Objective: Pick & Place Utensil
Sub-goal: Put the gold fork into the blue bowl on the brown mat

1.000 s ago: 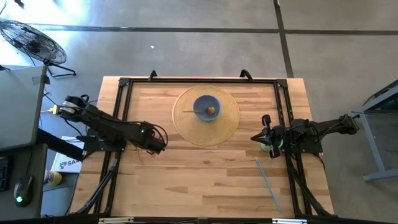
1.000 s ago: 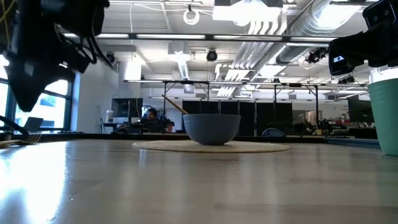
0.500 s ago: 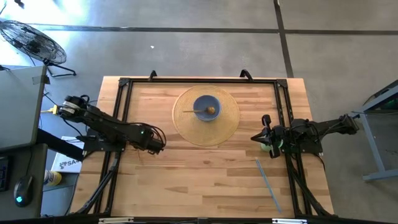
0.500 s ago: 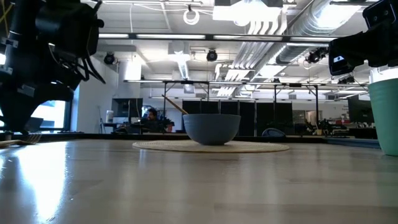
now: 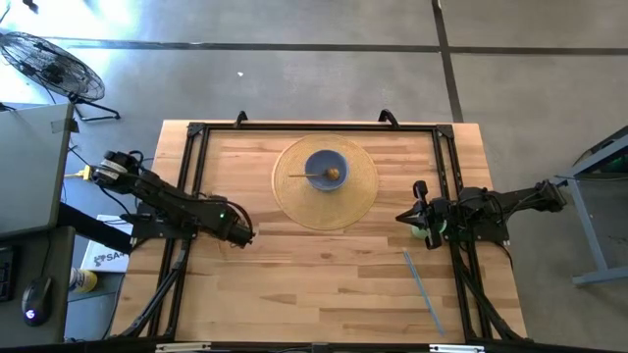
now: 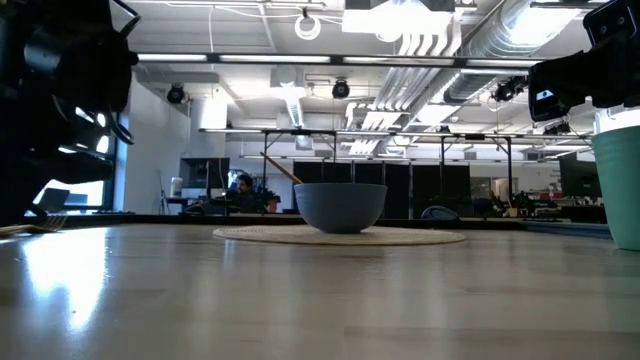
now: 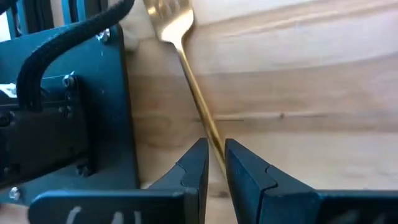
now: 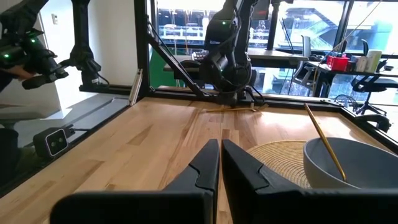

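A gold fork (image 7: 186, 68) lies flat on the wooden table by the left frame rail, tines away from my left gripper (image 7: 215, 163). My left gripper (image 5: 240, 235) is low over the table's left middle, part open over the fork's handle. A blue-grey bowl (image 5: 326, 169) stands on a round woven mat (image 5: 363, 186) at the far middle; a gold utensil (image 8: 323, 140) leans inside it against the rim. My right gripper (image 8: 220, 155) is shut and empty, at the right edge (image 5: 407, 217). My left gripper is part open over the fork's handle (image 7: 211, 140), well back from the tines. The fingers lie along the handle, coming low from the table's left side. The fork lies on the table.
A green cup (image 5: 422, 231) stands by my right gripper and shows large in the low view (image 6: 620, 190). A thin grey stick (image 5: 424, 292) lies at the near right. Black frame rails (image 5: 191, 176) run along the table's edges. Bare wood lies in the middle and near side.
My left gripper has gone toward the table's left edge and a little toward the near edge, getting lower over the table. The right arm, bowl and mat have kept still.
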